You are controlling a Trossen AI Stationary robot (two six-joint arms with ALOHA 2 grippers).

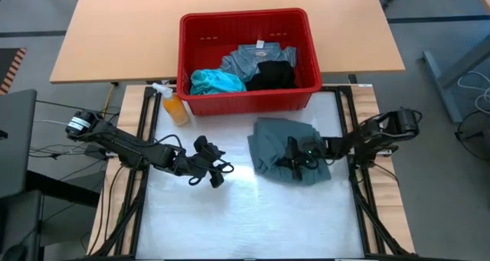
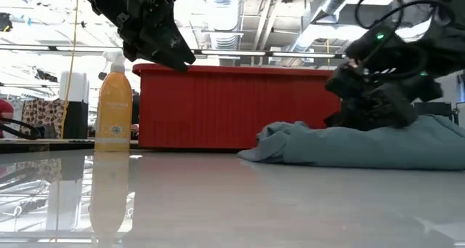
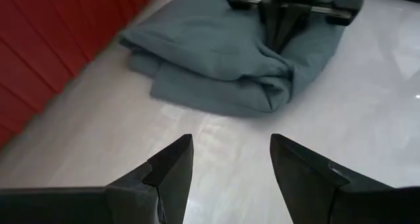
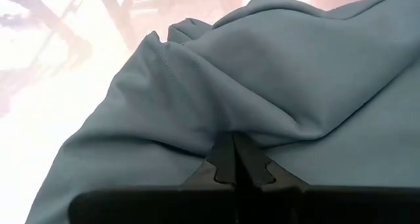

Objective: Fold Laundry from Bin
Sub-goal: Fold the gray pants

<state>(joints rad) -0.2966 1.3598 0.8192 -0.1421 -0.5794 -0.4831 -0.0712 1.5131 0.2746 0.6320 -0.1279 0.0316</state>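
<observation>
Right gripper (image 1: 295, 158): I am seeing its fingers pressed together, pinching a fold of the muted grey-green soft garment (image 1: 285, 148), bunched on the white tabletop (image 1: 253, 215).
Left gripper (image 1: 215, 169): I am holding it spread and empty, hovering near the garment, not touching.
Red slotted plastic bin (image 1: 249, 98): sitting behind the garment; turquoise (image 1: 216, 81), black (image 1: 271, 74) and mottled blue-grey (image 1: 253, 58) pieces are waiting inside.
Progress: early, I judge; one piece out, not folded flat yet.
Orange spray bottle (image 1: 174, 106): standing beside the bin.
</observation>
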